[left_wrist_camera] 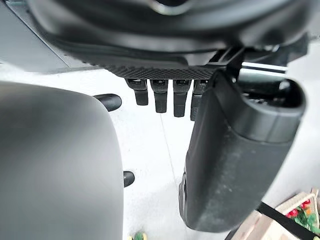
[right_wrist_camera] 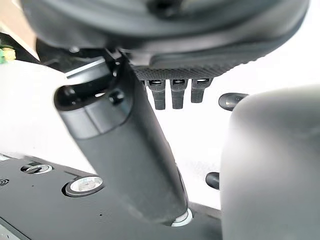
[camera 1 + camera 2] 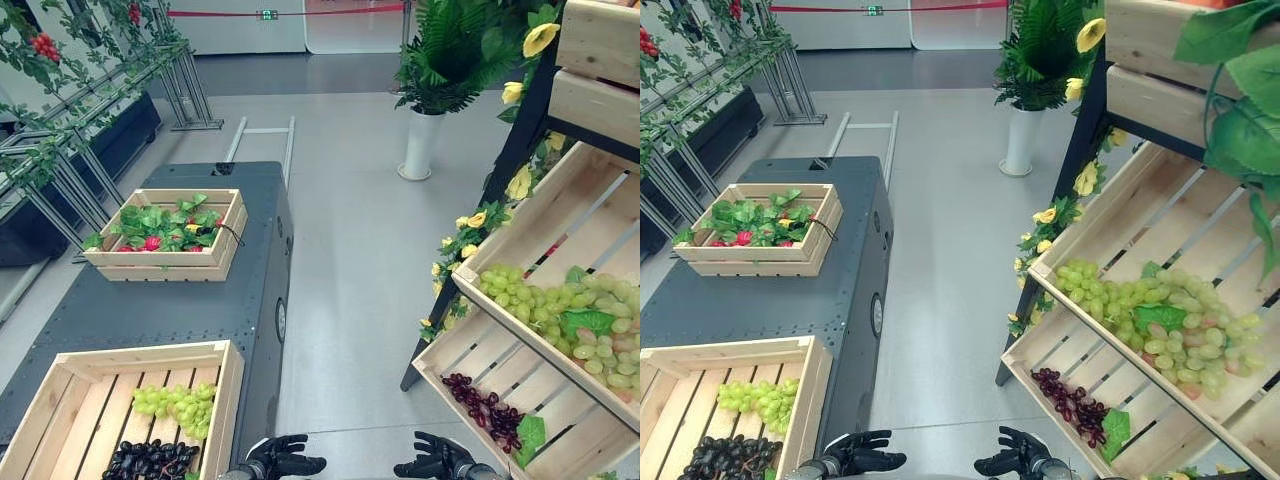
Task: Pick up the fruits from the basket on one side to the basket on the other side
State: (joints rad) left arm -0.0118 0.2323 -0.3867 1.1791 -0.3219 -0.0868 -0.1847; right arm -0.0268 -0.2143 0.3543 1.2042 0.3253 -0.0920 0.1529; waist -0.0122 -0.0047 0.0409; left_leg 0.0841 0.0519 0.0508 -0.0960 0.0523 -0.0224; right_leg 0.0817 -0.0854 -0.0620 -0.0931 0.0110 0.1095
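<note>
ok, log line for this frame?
left hand: open, empty | right hand: open, empty | cart crate: green grapes, dark grapes | lower shelf crate: purple grape bunch | held: nothing

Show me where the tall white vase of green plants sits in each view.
Left eye view: tall white vase upper centre-right.
Right eye view: vase upper centre.
Left wrist view: left hand over pale floor.
Right wrist view: right hand over pale floor.
Shared landmark: wooden crate of green leaves and red fruit, left of the vase.
</note>
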